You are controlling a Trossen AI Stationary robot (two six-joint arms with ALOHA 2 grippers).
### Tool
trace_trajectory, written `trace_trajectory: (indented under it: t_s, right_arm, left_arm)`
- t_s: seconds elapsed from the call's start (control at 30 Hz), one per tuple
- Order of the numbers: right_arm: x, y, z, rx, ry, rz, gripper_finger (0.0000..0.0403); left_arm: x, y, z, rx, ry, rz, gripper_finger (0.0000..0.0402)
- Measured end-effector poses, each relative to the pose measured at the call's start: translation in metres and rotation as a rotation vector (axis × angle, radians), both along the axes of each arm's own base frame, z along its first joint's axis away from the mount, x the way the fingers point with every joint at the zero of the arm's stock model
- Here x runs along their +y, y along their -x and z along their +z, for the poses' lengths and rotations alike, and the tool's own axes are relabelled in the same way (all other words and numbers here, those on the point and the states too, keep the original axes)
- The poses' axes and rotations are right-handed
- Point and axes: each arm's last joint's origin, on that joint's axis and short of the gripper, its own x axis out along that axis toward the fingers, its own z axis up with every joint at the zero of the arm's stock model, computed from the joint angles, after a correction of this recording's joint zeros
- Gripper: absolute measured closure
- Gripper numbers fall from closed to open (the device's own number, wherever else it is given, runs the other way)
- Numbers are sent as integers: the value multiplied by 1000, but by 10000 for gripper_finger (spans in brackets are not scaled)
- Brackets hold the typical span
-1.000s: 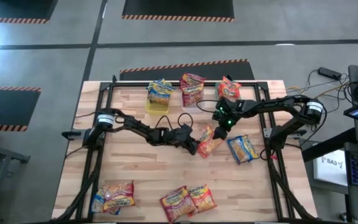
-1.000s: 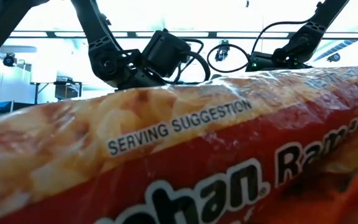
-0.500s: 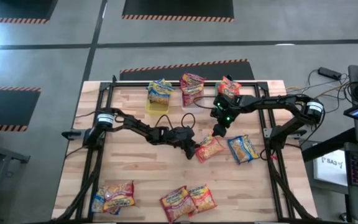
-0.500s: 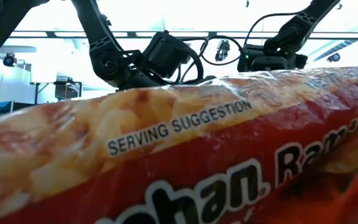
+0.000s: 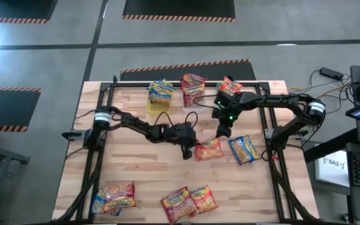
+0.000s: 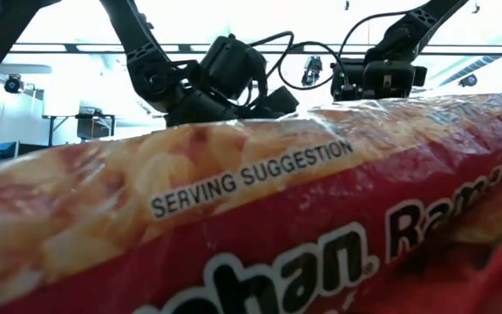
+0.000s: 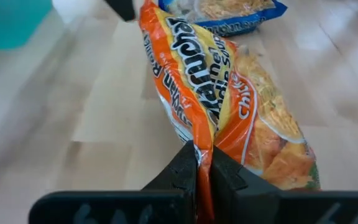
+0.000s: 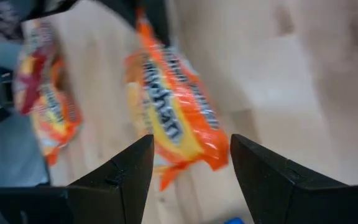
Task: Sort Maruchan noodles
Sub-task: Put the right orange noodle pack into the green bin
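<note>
An orange Maruchan noodle packet (image 5: 210,150) is at the table's middle, and my left gripper (image 5: 190,151) is shut on its left end. The left wrist view shows the packet (image 7: 210,93) reaching away from the shut fingers (image 7: 182,168), twisted so that its printed face turns sideways. My right gripper (image 5: 222,130) hangs open just beyond the packet's far right end. In its own view the packet (image 8: 173,124) lies below and beyond the gap (image 8: 188,146), untouched. A blue packet (image 5: 244,150) lies flat on the table just right of the orange one. My left gripper pinches the packet's crimped end seam (image 7: 202,146) between its two fingers. The fingers come from the table's left, slanting down, in line with the packet's length. The packet stretches away toward the right. Whether its far end rests on the wood cannot be told.
At the far edge are a yellow bin (image 5: 150,105) with a blue-and-yellow packet, a red packet (image 5: 194,87) and an orange one (image 5: 230,87). More packets lie near the front edge (image 5: 114,197) (image 5: 189,201). A red packet (image 6: 251,218) fills the low view.
My left gripper has rolled its wrist while staying shut on the orange packet. The packet has turned from slanting toward the far edge to lying left to right. My right gripper, open throughout, has risen away from the packet's far end.
</note>
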Motion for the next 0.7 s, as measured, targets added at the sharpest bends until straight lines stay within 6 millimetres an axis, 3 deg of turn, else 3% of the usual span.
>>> trace_trajectory:
  t_s: [0.3, 0.53, 0.7]
  right_arm:
    - [2, -1, 3, -80, -49, 72, 200]
    - [2, -1, 2, -83, -35, 83, 200]
    - [1, 1, 4, -98, -18, 100, 200]
  left_arm:
    - [12, -7, 12, -37, -77, -13, 401]
    - [13, -20, 26, -36, -130, -54, 401]
    - [11, -19, 26, 6, -105, -113, 401]
